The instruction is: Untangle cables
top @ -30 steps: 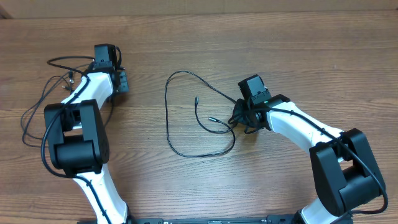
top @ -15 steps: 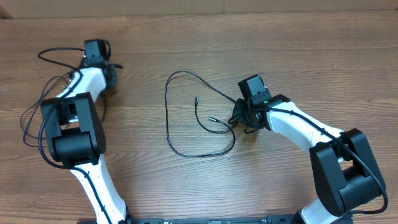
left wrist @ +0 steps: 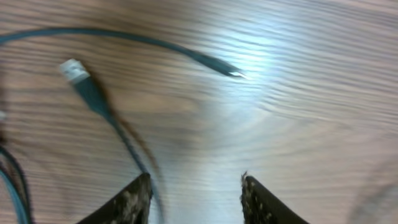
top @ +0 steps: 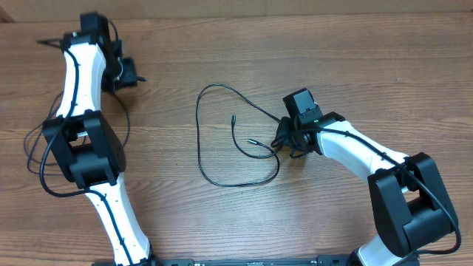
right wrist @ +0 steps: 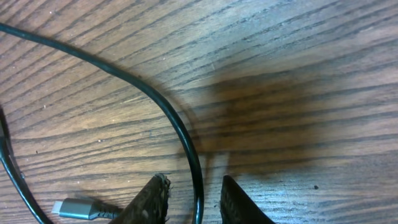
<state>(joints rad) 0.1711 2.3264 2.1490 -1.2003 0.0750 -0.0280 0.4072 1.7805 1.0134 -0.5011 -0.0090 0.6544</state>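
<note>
A thin black cable point(top: 198, 125) lies in a big loop at mid table, its two plug ends inside the loop. My right gripper point(top: 284, 140) sits at the loop's right side. In the right wrist view this cable point(right wrist: 168, 118) runs between the fingers of my right gripper point(right wrist: 194, 186), with a small gap on each side. A grey plug point(right wrist: 78, 208) lies to the left. My left gripper point(top: 127, 76) is at the far left, open. In its wrist view, a cable with a pale plug point(left wrist: 93, 96) passes beside the left finger of my left gripper point(left wrist: 196, 186), and another cable's plug end point(left wrist: 217, 63) lies farther off.
More thin black cable point(top: 31, 144) loops along the table's left edge, beside my left arm point(top: 74, 81). The table's far edge point(top: 295, 11) runs close behind my left arm's wrist. Bare wood point(top: 384, 74) lies at the far right.
My left arm has swung toward the far edge and its gripper has opened. My right gripper's jaws have eased slightly apart around the cable; the right arm has stayed put.
</note>
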